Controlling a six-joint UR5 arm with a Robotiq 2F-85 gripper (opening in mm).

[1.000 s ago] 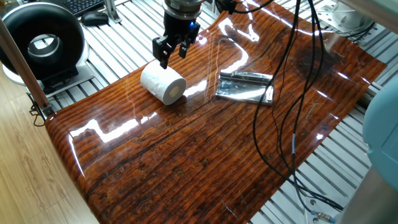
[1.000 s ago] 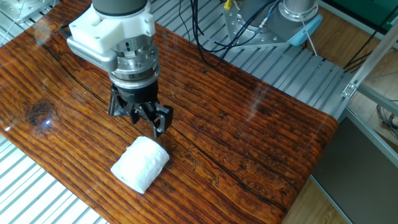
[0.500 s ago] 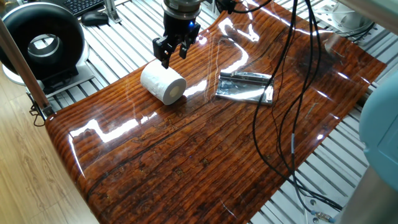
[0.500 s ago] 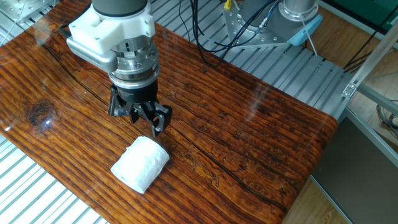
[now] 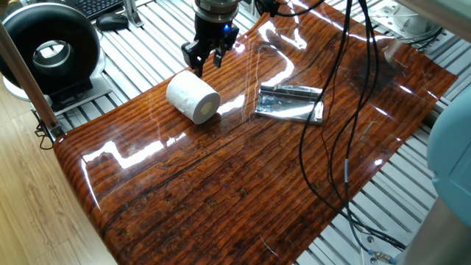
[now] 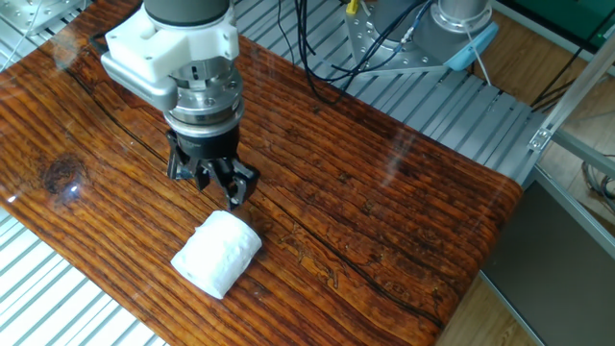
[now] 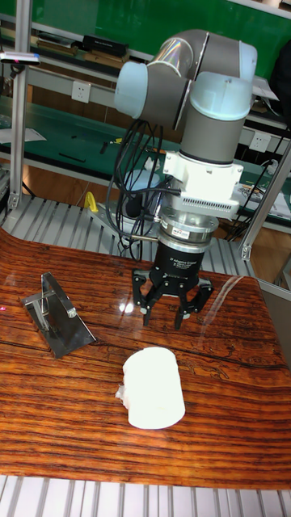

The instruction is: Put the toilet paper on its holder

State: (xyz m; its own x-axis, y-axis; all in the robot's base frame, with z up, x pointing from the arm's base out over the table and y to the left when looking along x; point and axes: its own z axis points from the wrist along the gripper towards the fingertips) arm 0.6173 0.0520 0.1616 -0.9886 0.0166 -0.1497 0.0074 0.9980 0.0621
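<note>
On the worktop lay one toilet paper roll and one holder; above the roll hung one hand, open and empty

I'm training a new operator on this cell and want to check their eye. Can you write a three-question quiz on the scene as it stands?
1. True or false: the gripper is holding the toilet paper.
2. Multiple choice: how does the toilet paper lie? A) upright on one flat end B) on its side on the table C) threaded on the holder
3. Fill in: the holder is made of shiny ____.

Key
1. False. The jaws are open and hang above the roll, apart from it.
2. B
3. Metal
</note>
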